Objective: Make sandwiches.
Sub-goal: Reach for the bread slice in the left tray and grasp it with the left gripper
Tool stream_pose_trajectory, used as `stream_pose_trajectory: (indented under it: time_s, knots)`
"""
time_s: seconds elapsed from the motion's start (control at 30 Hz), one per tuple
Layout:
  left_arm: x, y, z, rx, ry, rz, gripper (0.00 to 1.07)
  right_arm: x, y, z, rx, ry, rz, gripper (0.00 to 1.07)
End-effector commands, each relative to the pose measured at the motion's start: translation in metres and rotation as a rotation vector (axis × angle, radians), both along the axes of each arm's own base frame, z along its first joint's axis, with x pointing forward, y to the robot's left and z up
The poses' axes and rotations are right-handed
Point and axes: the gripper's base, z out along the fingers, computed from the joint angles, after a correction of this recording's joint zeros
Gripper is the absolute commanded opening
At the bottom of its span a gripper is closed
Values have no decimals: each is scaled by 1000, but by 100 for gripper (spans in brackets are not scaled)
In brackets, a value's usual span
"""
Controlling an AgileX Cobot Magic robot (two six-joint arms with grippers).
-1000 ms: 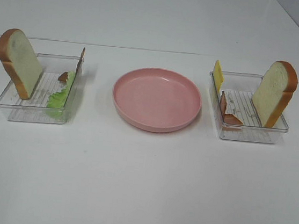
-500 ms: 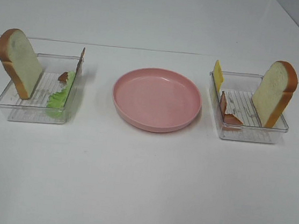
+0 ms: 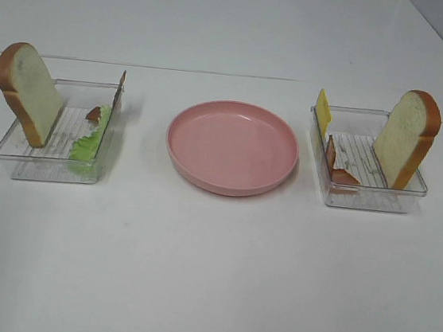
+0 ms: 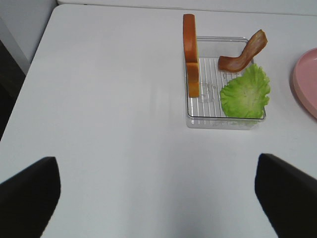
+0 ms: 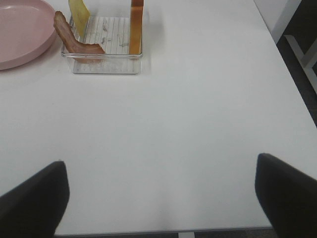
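Note:
The sandwich parts stand apart in two clear trays. In the left tray [image 3: 45, 166] a bread slice [image 3: 30, 92] leans upright, with a green lettuce leaf [image 3: 87, 147] and a bacon strip [image 3: 94, 113] beside it. The right tray [image 3: 370, 197] holds another upright bread slice [image 3: 406, 139], a yellow cheese square [image 3: 322, 111] and a bacon strip [image 3: 338, 165]. My left gripper [image 4: 158, 198] is open and empty, well short of the lettuce [image 4: 246, 92]. My right gripper [image 5: 161, 198] is open too, far from the bacon [image 5: 74, 39]. Neither gripper shows in the high view.
A pink round plate [image 3: 232, 145] sits between the two trays with nothing on it. The white table's right edge [image 5: 292, 94] runs near the right arm, and its left edge [image 4: 29, 74] near the left arm.

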Motion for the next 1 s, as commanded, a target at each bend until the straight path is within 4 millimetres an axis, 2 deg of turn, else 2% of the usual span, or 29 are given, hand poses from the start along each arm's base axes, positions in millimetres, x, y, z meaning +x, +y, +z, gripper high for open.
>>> stream_pose_trajectory:
  time_s: [0.03, 0.07, 0.1, 0.13, 0.17, 0.2, 0.23, 0.27, 0.3, 0.33, 0.37, 0.4, 0.47, 0.57, 0.63, 0.67, 0.73, 0.77, 0.83, 0.9, 0.93, 1.0]
  knots:
    - [20, 2, 8, -8, 15, 5, 100, -4, 0, -1, -15, -31, -9, 99]
    - [40, 4, 11, -13, 66, 5, 100, -4, 0, -1, -15, -31, -9, 99]
    - [40, 4, 11, -13, 66, 5, 100, -4, 0, -1, -15, -31, -9, 99]
    - [60, 6, 15, -17, 111, 5, 100, -4, 0, -1, -15, -31, -9, 99]
    - [69, 6, 18, -19, 123, 5, 100, -4, 0, -1, -15, -31, -9, 99]
    - [69, 6, 18, -19, 123, 5, 100, -4, 0, -1, -15, -31, -9, 99]
    - [87, 8, 21, -22, 156, 5, 100, -4, 0, -1, -15, -31, -9, 99]
    - [97, 9, 21, -23, 173, 5, 100, -4, 0, -1, -15, -31, -9, 99]
    - [97, 9, 21, -23, 173, 5, 100, -4, 0, -1, -15, -31, -9, 99]
    - [115, 11, 22, -25, 193, 5, 100, -4, 0, -1, -15, -31, -9, 99]
    - [124, 12, 21, -26, 204, 5, 100, -4, 0, -1, -15, -31, -9, 99]
    - [124, 12, 21, -26, 204, 5, 100, -4, 0, -1, -15, -31, -9, 99]
    - [160, 15, 15, -34, 251, 5, 100, -4, 0, -1, -15, -31, -9, 99]
    - [169, 15, 12, -39, 265, 4, 100, -4, 0, -1, -15, -31, -9, 99]
    - [193, 17, 1, -49, 306, 3, 100, -4, 0, -1, -15, -31, -9, 99]
    - [193, 17, 1, -49, 306, 3, 100, -4, 0, -1, -15, -31, -9, 99]
    - [223, 18, -19, -75, 358, -7, 100, -4, 0, -1, -15, -31, -9, 99]
    - [223, 18, -19, -75, 358, -7, 100, -4, 0, -1, -15, -31, -9, 99]
    - [244, 16, -33, -109, 385, -33, 100, -4, 0, -1, -15, -31, -9, 99]
    - [251, 16, -39, -123, 397, -39, 100, -4, 0, -1, -15, -31, -9, 99]
    - [267, 14, -48, -151, 400, -54, 100, -4, 0, -1, -15, -31, -9, 99]
    - [273, 14, -51, -164, 396, -61, 100, -4, 0, -1, -15, -31, -9, 99]
